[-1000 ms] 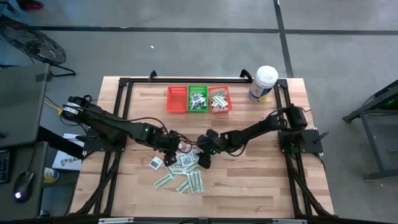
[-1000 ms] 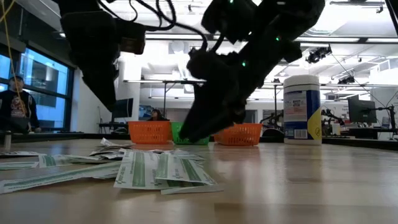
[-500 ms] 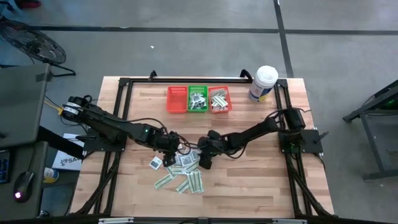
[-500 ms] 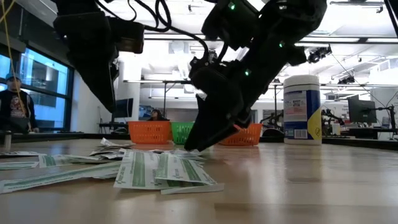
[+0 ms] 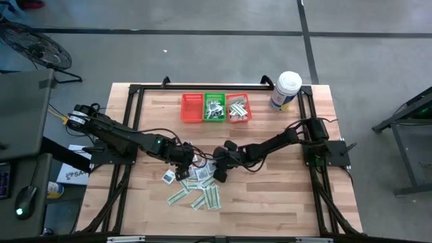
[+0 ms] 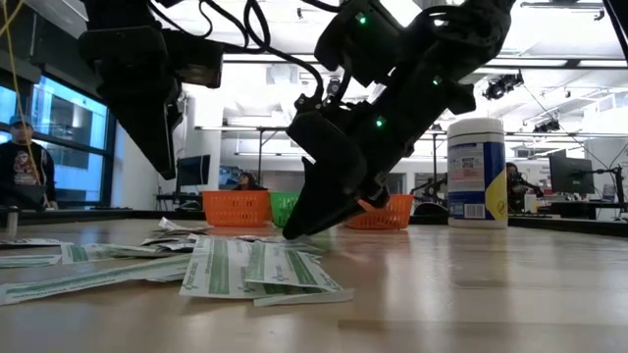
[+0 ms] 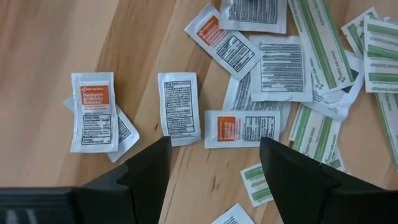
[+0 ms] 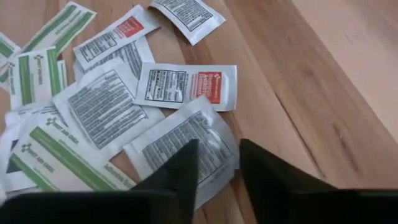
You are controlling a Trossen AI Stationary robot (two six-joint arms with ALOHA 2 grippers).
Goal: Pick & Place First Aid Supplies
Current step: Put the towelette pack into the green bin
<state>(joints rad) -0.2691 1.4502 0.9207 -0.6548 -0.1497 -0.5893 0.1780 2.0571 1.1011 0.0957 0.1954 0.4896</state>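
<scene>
Beyond the first aid supplies (image 5: 196, 185), a few packets are already held in the green basket (image 5: 214, 108), while most remain beneath the left gripper (image 7: 211, 163) and right gripper (image 8: 219, 163), both parted and empty

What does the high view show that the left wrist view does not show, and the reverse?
Only the high view shows the three baskets, the tub, both arms and the right pincer over the packets. Only the left wrist view shows the packets' print, orange label patches, and the left pincer open above the packets. Both show the scattered pile on the table.
</scene>
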